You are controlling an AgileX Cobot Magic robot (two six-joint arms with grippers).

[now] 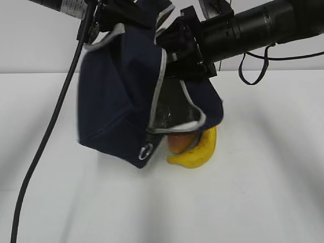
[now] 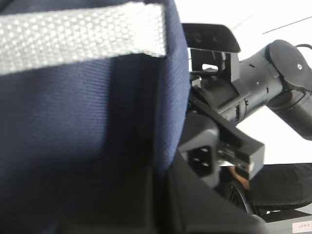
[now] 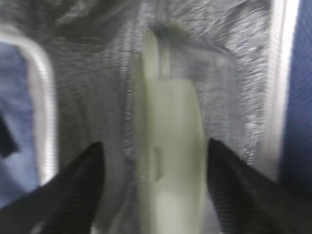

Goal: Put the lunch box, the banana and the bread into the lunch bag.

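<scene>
Two arms at your lunch bag point(image 1: 119, 101), left gripper point(image 1: 109, 17) jaws together pinching its top edge, bag lifted and tilted, right gripper point(image 3: 155, 187) inside the opening, jaws spread beside the lunch box point(image 3: 170, 161), not touching, bread point(image 1: 178, 143) and banana point(image 1: 200, 152) on the table point(image 1: 263, 192) beneath.

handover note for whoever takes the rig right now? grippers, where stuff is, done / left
Left gripper: visible at the bag's top edge; shut, apparently holding the lunch bag up off the table.
Right gripper: fingers spread either side of the lunch box, not touching it, inside the foil-lined bag.
Done: the lunch box is in the bag, standing on edge.
Left: the banana and the bread lie on the table under the bag mouth; both to go in. Withdraw the right arm first.
</scene>
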